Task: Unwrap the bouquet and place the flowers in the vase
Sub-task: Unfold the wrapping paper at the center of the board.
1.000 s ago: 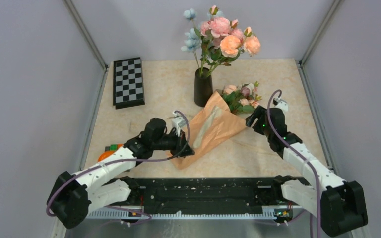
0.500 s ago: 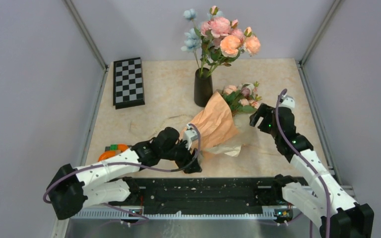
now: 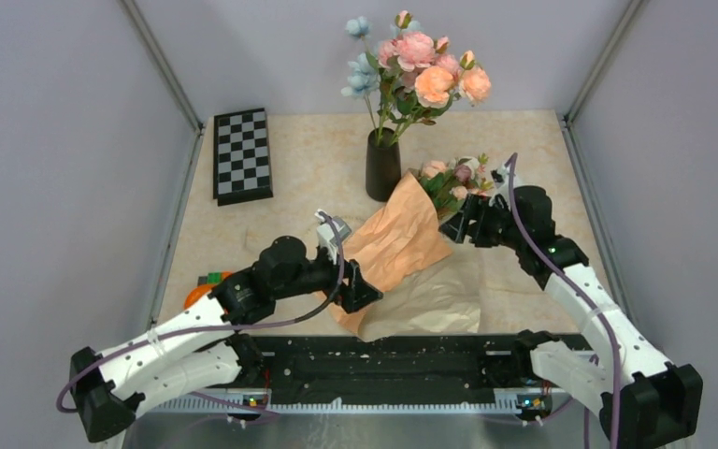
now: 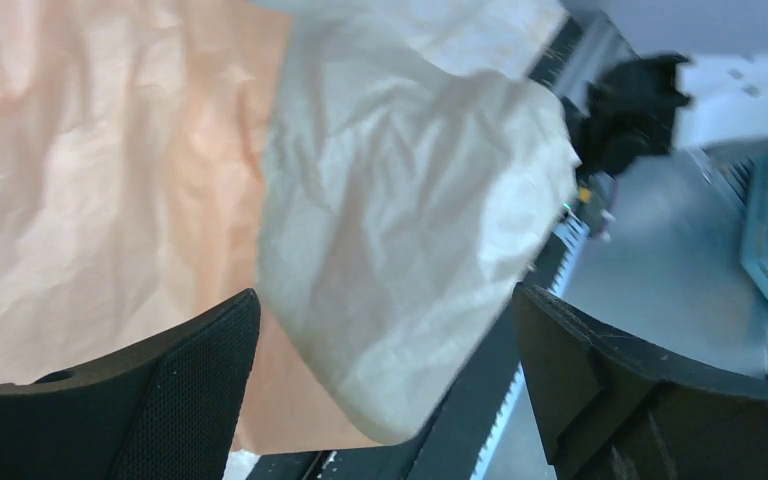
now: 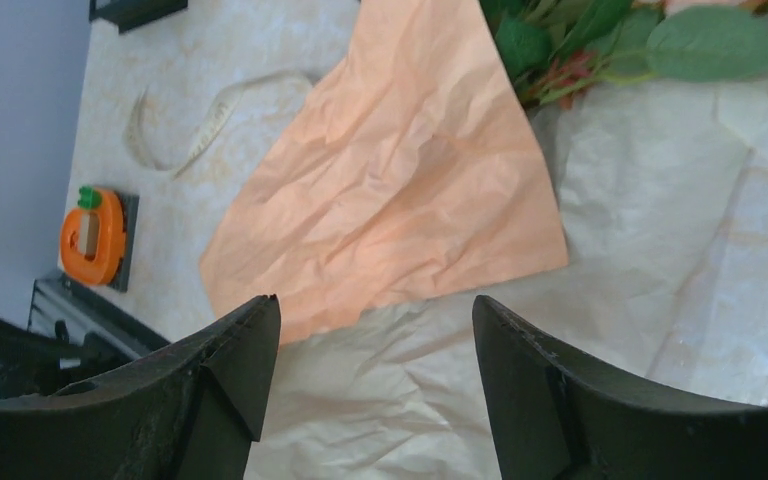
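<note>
Your left gripper [image 3: 359, 290] gapes wide at the bouquet [image 3: 402, 238] paper (nothing pinched) by the table [image 3: 308, 168] front edge; your right gripper [image 3: 460, 224] is wide too.

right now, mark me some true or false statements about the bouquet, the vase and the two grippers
1. The black vase already holds a taller bunch of flowers. True.
2. The left gripper is clamped on the orange paper. False: its jaws stand open and grip nothing.
3. The bouquet stands upright in the vase. False: it lies on the table, right of the vase, on its paper.
4. The chessboard lies near the table's far left corner. True.
5. The right gripper is shut. False: it is open, close to the bouquet's leaves.
</note>
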Available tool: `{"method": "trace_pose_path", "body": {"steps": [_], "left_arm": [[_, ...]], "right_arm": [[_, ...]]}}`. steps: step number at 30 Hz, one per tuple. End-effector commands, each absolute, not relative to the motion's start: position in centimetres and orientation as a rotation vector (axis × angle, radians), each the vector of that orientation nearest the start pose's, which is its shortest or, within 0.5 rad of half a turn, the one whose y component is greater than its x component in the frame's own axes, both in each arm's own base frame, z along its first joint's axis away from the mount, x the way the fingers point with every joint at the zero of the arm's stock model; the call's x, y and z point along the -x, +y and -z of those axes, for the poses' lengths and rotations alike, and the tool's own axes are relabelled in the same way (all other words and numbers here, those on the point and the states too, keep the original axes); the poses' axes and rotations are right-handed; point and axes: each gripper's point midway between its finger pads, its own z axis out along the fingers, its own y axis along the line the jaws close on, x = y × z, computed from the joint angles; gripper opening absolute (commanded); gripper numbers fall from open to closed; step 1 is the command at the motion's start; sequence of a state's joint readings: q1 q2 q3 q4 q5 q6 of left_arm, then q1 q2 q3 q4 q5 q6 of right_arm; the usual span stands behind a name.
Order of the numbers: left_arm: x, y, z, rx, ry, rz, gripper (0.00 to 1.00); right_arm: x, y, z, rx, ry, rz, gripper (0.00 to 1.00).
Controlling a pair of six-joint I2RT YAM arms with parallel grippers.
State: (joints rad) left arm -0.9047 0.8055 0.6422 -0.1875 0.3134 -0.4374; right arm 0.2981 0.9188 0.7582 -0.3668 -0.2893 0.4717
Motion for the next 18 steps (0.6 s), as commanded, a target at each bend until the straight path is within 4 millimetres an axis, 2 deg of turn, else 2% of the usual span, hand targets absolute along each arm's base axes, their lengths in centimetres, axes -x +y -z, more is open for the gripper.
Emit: {"method": "trace_pose_path", "body": {"steps": [1, 4, 8, 13, 18], "left_arm": [[-18.0, -25.0, -19.6, -0.358, 2.082, 0.909, 0.99], [-19.4, -22.7, -16.7, -0.129, 2.219, 0.844, 0.99], [-20.7, -20.0, -14.3, 0.117, 2.246, 0.845, 0.99], [-21.3, -18.1, -11.7, 0.244, 2.243, 0.859, 0.99], [-21.4, -17.1, -8.7, 0.322, 2.300, 0.824, 0.99]], "right_arm": [[-24.4, 16.8, -16.8, 0.024, 2.260, -0.884, 0.71], [-23.2, 17.0, -14.7, -0.023, 2.329, -0.923, 0.68], [-21.3, 17.6, -12.7, -0.047, 2.399, -0.987, 0.66], [-20.1, 17.3, -10.8, -0.087, 2.446, -0.989, 0.65], [-19.9, 17.6, -10.4, -0.092, 2.447, -1.018, 0.64]]}}
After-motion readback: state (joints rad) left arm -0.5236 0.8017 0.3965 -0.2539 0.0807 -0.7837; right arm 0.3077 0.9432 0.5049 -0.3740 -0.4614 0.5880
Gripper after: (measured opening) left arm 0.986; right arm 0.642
